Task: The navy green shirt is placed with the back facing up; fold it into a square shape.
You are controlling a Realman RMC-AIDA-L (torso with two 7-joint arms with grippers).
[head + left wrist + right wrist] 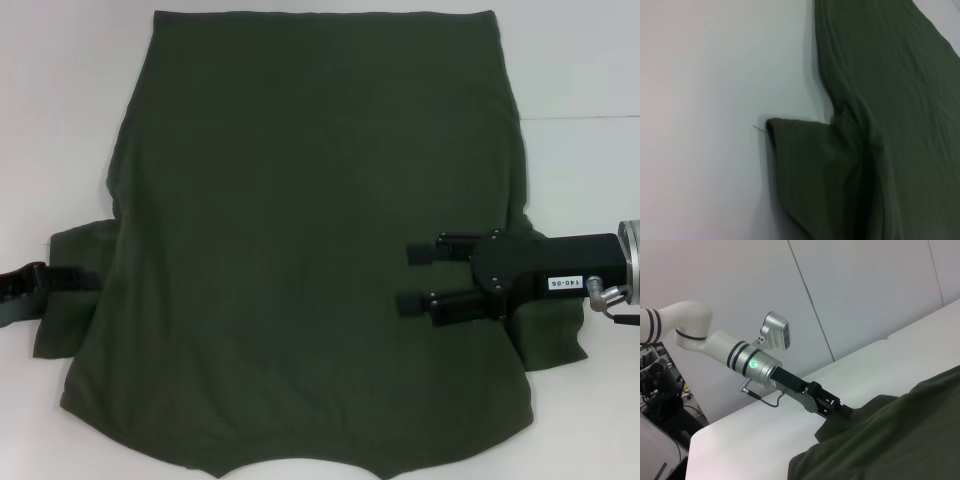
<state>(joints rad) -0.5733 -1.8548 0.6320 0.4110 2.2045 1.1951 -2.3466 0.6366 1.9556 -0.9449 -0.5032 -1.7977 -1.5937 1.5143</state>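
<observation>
White table [590, 60], one navy green shirt [310, 250], two end effectors: left end effector [40, 280], right end effector [420, 278].

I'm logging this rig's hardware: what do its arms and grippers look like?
The right gripper is black and boxy, with two stubby black fingers, a white "140-06" label and a silver wrist cuff. The left gripper is black too, on a white arm with black bands, a silver cuff with a green light, a thin cable and a wrist camera.

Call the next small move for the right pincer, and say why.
Probably keep the right pincer still for now. It hovers open over the navy green shirt, holding nothing, while the right sleeve sticks out flat on the white table. The left pincer is already at the left sleeve, to pull it outward.
</observation>
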